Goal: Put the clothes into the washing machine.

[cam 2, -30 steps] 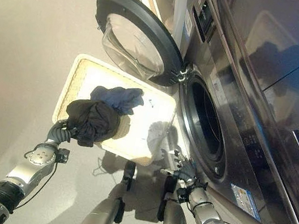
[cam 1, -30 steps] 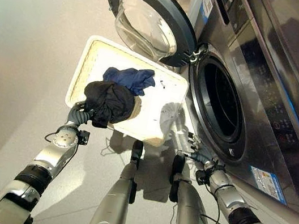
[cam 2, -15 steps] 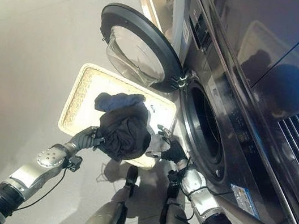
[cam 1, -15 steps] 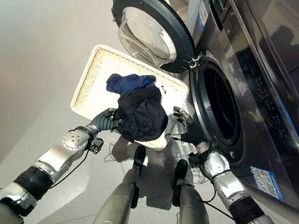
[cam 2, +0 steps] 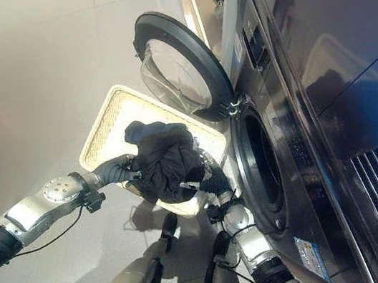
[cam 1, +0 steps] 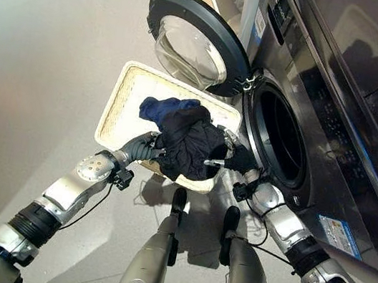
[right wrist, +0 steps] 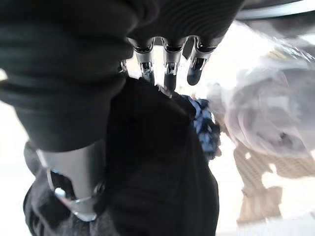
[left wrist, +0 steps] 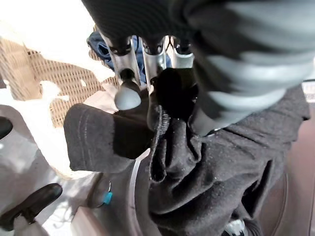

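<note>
Black garment [cam 1: 189, 147] clamped between left hand [cam 1: 145, 150] and right hand [cam 1: 235, 159], over basket [cam 1: 126, 94] edge beside open drum [cam 1: 277, 134]

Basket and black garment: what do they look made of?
Basket: cream, with an open lattice wall, likely moulded plastic or woven wicker; I cannot tell which. Black garment: soft matte knit, probably cotton jersey, with stitched hems showing in the left wrist view. It hangs in folds between the left hand and right hand, whose fingers curl on it.
</note>
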Controlling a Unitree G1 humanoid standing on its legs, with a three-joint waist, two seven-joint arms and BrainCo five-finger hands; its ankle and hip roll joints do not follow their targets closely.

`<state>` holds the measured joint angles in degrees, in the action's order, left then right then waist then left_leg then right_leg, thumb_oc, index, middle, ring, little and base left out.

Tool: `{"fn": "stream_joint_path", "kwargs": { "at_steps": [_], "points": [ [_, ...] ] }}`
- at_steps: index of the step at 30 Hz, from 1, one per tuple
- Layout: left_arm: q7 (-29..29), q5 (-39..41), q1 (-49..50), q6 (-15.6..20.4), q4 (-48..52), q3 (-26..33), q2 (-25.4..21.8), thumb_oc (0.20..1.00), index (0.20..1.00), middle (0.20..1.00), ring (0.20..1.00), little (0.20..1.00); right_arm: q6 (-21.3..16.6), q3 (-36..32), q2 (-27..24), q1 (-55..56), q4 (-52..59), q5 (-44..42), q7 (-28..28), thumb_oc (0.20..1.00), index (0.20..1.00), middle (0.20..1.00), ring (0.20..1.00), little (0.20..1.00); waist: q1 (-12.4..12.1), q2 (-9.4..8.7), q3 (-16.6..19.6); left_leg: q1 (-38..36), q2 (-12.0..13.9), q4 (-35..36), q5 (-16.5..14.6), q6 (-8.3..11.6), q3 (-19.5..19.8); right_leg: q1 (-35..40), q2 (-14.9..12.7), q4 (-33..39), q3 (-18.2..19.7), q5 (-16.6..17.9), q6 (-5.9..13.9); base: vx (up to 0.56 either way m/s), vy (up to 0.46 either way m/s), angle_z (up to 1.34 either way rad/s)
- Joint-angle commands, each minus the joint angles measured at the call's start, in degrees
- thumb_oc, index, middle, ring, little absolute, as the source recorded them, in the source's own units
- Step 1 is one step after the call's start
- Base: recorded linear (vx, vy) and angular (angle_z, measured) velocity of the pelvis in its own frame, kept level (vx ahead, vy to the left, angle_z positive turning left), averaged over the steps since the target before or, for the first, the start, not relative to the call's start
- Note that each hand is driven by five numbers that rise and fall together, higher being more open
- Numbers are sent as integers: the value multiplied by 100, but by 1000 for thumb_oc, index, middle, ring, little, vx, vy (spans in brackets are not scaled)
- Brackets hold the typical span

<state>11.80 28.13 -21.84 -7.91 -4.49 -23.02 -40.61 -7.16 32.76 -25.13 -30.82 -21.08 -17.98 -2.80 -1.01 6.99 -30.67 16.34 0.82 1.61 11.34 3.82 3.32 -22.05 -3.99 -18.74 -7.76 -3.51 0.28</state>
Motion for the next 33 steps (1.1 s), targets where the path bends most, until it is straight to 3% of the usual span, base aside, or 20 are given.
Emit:
{"fn": "stream_joint_path", "kwargs": {
  "at_steps": [1,12,16,17,19,24,26,27,28,29,31,33],
  "points": [
    [205,262,-376,177,770,-89,-47,200,200,200,200,200,192,291,277,-201,411,-474,539,1000,1000,1000,1000,1000,-35,-275,171,-361,-709,-223,-658,-258,-215,742,-130,1658,187,957,421,0,0,0],
    [697,597,-615,211,892,-570,-21,200,200,200,200,200,953,834,332,-75,356,-1637,1177,1000,1000,1000,1000,1000,-5,-340,89,-285,-670,-232,-610,-256,-295,688,-89,1679,202,978,378,0,0,0],
    [764,709,-672,128,928,-773,39,200,200,200,200,200,850,884,403,-4,300,-2012,1217,1000,1000,1000,1000,1000,5,-343,88,-232,-666,-220,-589,-262,-311,628,-75,1677,195,993,370,0,0,0],
    [726,789,-713,69,913,-880,59,200,200,200,200,200,738,900,447,10,275,-2242,1170,548,548,548,548,548,14,-348,88,-183,-665,-231,-579,-259,-320,581,-67,1670,198,1004,363,0,0,0],
    [730,870,-723,-2,823,-998,141,200,200,200,200,200,578,883,541,47,252,-2612,1090,200,200,200,200,200,31,-354,88,-135,-661,-230,-564,-258,-327,522,-52,1662,201,1018,361,6,-4,-2],
    [437,917,-577,-308,568,-1175,373,200,200,200,200,200,-70,687,831,218,188,-3251,679,200,200,200,200,200,71,-357,88,-17,-647,-203,-546,-263,-373,352,-16,1671,194,1068,367,22,-7,-6],
    [395,889,-541,-325,507,-1180,407,200,200,200,200,200,-161,662,865,249,184,-3276,618,200,200,200,200,200,77,-354,88,4,-646,-197,-544,-262,-376,326,-8,1673,201,1070,366,15,-4,-11],
    [308,877,-489,-405,418,-1178,439,445,445,445,445,445,-314,626,906,302,163,-3308,517,200,200,200,200,200,83,-352,88,30,-643,-186,-536,-261,-378,290,-3,1676,202,1079,369,16,-10,-11],
    [214,803,-419,-445,327,-1188,488,868,868,868,868,868,-358,586,929,347,153,-3396,439,200,200,200,200,200,86,-350,88,47,-636,-178,-531,-256,-388,270,-2,1680,200,1083,368,25,-20,-10],
    [73,686,-330,-522,206,-1194,545,1000,1000,1000,1000,1000,-386,524,961,395,68,-3614,411,200,200,200,200,200,87,-344,88,92,-632,-182,-520,-251,-392,220,7,1667,201,1088,362,23,-25,-9],
    [-95,674,-291,-591,118,-1191,580,1000,1000,1000,1000,1000,-409,478,988,420,-28,-3786,401,200,200,200,200,200,86,-333,88,129,-629,-189,-514,-247,-392,183,14,1651,207,1083,355,13,-24,-6],
    [-690,390,-211,-410,-184,-1151,667,1000,1000,1000,1000,1000,-437,361,1031,472,-266,-4108,448,200,200,200,200,200,84,-308,88,201,-630,-195,-505,-247,-383,99,28,1603,212,1061,340,6,-48,-6]
  ]
}}
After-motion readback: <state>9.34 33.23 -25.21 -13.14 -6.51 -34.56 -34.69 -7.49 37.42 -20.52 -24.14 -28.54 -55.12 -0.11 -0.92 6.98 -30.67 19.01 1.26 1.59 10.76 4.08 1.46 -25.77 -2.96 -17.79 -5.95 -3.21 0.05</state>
